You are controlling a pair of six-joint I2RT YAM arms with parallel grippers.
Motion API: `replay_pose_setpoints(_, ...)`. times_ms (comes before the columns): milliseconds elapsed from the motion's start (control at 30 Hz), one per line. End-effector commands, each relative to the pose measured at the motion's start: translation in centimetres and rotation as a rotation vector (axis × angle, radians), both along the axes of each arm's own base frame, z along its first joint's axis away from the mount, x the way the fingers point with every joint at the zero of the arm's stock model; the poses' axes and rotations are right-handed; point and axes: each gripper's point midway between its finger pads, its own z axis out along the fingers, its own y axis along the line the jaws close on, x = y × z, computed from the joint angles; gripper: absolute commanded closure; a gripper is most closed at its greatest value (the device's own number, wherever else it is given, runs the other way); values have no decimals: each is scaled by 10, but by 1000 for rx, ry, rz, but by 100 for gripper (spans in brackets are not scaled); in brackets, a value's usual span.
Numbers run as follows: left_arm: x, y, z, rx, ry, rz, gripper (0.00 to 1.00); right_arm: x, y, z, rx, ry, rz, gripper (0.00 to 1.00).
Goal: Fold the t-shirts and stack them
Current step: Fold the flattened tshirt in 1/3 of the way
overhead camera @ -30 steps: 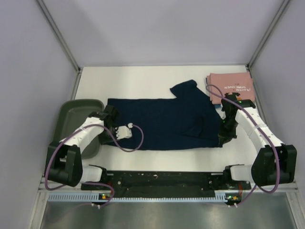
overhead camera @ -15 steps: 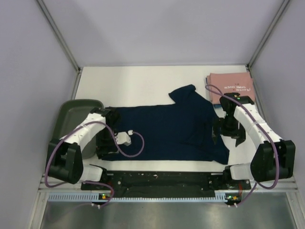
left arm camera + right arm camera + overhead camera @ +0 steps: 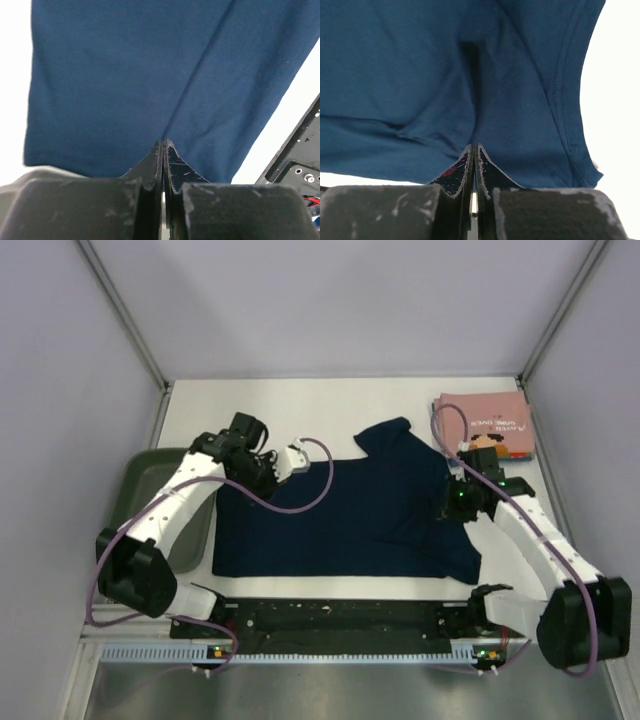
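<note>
The navy t-shirt (image 3: 350,515) lies spread across the middle of the white table, one sleeve pointing to the back. My left gripper (image 3: 243,462) is at its back left corner, jaws shut and empty above the navy cloth (image 3: 125,75); a crease runs out from the left gripper's tips (image 3: 163,144). My right gripper (image 3: 458,502) is at the shirt's right edge, jaws shut and empty above the cloth (image 3: 420,75), with a fold leading from the right gripper's tips (image 3: 473,146). The pink t-shirt (image 3: 485,422) lies folded at the back right, white lettering up.
A dark green tray (image 3: 150,485) sits at the left edge, beside and partly under the left arm. Slanted side walls close in the table. The black base rail (image 3: 340,618) runs along the near edge, just in front of the shirt's hem.
My left gripper has moved from the shirt's near left corner up to the back left, carrying no cloth with it. The right gripper has shifted slightly inward. The shirt is still about the same shape.
</note>
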Motion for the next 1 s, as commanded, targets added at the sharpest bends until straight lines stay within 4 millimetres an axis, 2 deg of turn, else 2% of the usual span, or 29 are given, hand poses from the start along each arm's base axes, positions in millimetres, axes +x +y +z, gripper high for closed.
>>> replay_pose_setpoints(0,0,-7,-52,94,34,49,100,24,5,-33,14,-7,-42,100)
replay_pose_setpoints(167,-16,6,-93,153,82,72,100,24,9,-63,12,72,-29,100)
replay_pose_setpoints(333,-29,17,-120,194,107,87,100,21,24,-87,63,149,11,100)
replay_pose_setpoints(467,-36,22,-135,213,130,93,100,24,38,-88,76,168,57,100)
replay_pose_setpoints(567,-37,25,-142,228,137,96,100,33,58,-75,109,142,101,100)
replay_pose_setpoints(633,-37,26,-143,237,138,98,100,43,70,-61,120,102,114,100)
replay_pose_setpoints(700,-35,26,-142,239,132,101,100,52,76,-56,118,75,112,100)
replay_pose_setpoints(800,-28,25,-135,238,113,101,100,63,78,-58,102,77,112,100)
replay_pose_setpoints(833,-21,19,-125,223,99,95,99,66,79,-60,97,81,119,100)
replay_pose_setpoints(900,-11,1,-104,166,86,67,91,73,81,-58,91,74,128,100)
replay_pose_setpoints(967,-3,-30,-80,84,57,8,82,86,86,-47,99,40,156,100)
